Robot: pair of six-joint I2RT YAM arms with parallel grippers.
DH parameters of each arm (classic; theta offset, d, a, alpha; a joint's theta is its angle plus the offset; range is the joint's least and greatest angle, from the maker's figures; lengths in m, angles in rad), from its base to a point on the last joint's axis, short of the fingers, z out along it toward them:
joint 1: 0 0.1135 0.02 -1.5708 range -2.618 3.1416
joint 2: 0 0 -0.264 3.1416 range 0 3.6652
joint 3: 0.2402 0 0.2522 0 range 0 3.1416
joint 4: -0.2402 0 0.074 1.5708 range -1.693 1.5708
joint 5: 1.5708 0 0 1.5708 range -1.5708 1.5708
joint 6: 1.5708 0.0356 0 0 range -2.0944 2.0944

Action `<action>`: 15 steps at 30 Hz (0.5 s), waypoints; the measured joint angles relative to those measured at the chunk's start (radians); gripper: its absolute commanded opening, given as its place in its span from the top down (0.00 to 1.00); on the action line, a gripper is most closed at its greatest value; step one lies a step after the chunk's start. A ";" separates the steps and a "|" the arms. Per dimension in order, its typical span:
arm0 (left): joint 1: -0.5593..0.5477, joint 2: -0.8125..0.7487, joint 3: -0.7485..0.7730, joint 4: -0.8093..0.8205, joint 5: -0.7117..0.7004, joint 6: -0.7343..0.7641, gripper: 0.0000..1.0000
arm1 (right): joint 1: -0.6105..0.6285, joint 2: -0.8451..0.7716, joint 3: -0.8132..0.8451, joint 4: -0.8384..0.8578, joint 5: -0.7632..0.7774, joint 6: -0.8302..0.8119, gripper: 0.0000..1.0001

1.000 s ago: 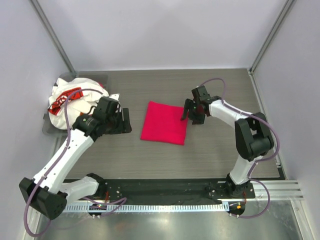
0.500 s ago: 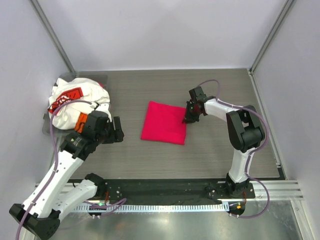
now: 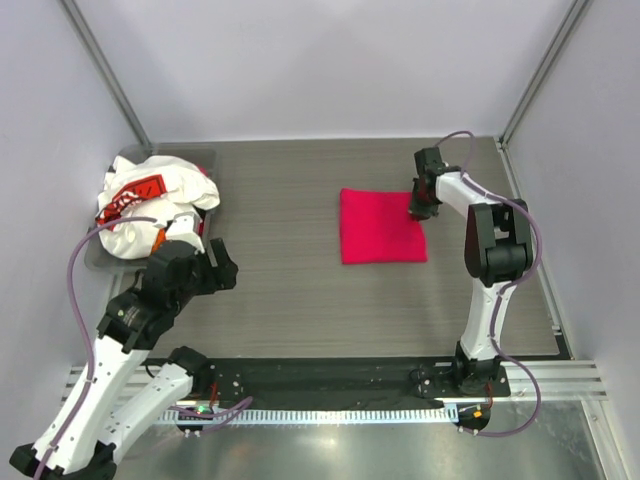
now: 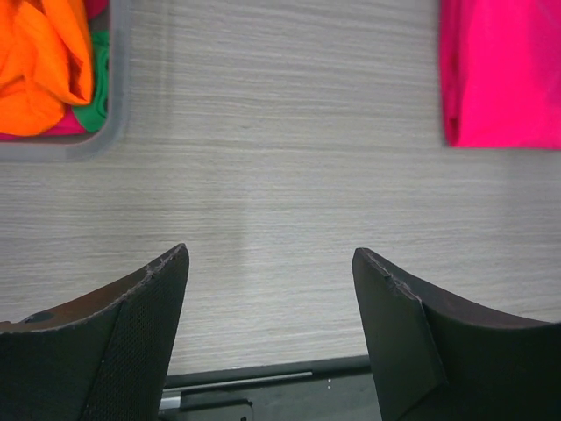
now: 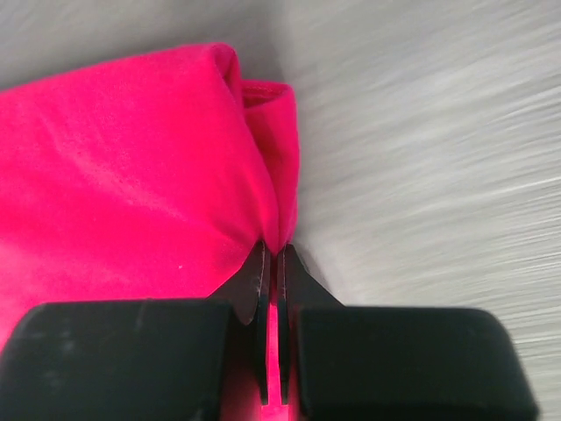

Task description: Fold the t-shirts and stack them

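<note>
Magenta shirt (image 3: pixel 382 226): folded into a rough square, lying flat on the table (image 3: pixel 290 300), right of centre and in the far half. Its edges run nearly square with the table edges. In the right wrist view the far corner shows a rolled fold with doubled layers.

Right gripper (image 5: pixel 271 254): at the far right corner of the magenta shirt. The jaws are pressed together on a thin pleat of the magenta cloth, and a sliver of pink shows in the slit between them. The cloth puckers toward the pinch point. The right arm reaches forward along the right side of the table.

White shirt (image 3: pixel 150 195): red-and-black print, crumpled in a heap on top of the grey bin (image 3: pixel 95 262) at the far left of the table. It is not folded and sits well apart from the magenta shirt.

Orange shirt (image 4: pixel 39 61): bunched inside the same bin, seen from the left wrist. A green cloth (image 4: pixel 98 88) lies just beside it against the bin wall.

Left gripper (image 4: pixel 270 263): over bare tabletop, just beside the near right side of the bin. The jaws are spread wide with nothing between them, and only wood grain shows in the gap. It touches no shirt.
</note>
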State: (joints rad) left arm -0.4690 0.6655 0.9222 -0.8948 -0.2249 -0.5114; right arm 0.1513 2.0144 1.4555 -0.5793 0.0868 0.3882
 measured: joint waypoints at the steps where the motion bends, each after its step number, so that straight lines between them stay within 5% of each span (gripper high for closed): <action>1: 0.000 -0.013 -0.006 0.001 -0.007 -0.002 0.23 | -0.016 0.018 0.027 -0.003 0.037 -0.013 0.99; 15: 0.000 -0.068 -0.020 0.003 -0.089 -0.013 0.23 | -0.167 0.397 0.577 -0.051 0.505 -0.222 0.99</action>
State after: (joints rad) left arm -0.4690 0.5980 0.9020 -0.8913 -0.3134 -0.5247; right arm -0.0162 2.4115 2.0327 -0.6300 0.5915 0.1661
